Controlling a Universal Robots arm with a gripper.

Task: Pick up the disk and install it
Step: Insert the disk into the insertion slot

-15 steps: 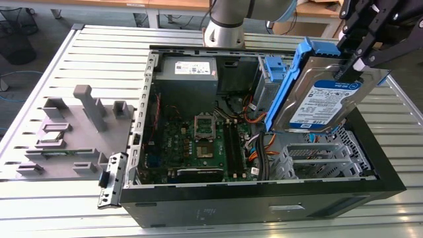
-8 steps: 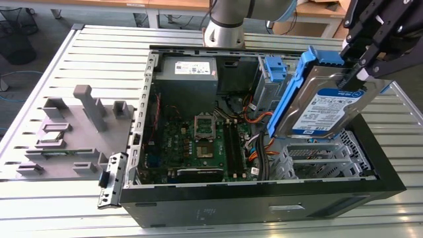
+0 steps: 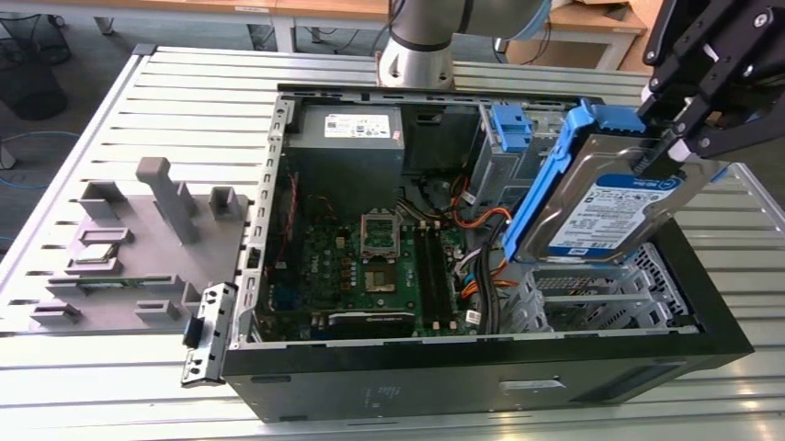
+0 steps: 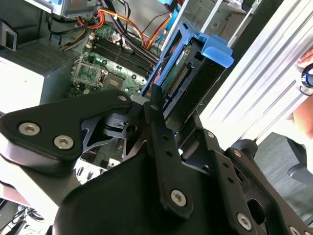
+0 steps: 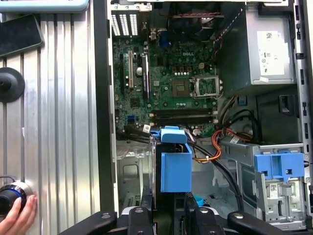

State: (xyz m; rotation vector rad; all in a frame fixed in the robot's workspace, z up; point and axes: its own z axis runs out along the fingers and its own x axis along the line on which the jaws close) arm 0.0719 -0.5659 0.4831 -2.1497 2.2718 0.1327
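Disk (image 3: 609,207) hangs tilted above the open computer case (image 3: 491,372), over the case's metal drive cage (image 3: 589,294), with the gripper (image 3: 663,156) clamped on its upper edge. In my judgement, this step goes well if the disk is lined up squarely with the cage and kept clear of the orange cables (image 3: 484,219).

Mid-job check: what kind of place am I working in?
Probably a robotics lab bench for PC assembly: an open computer case sits on a slatted metal table, a grey parts fixture beside it, with wooden desks behind. The gripper holds the disk above the case.
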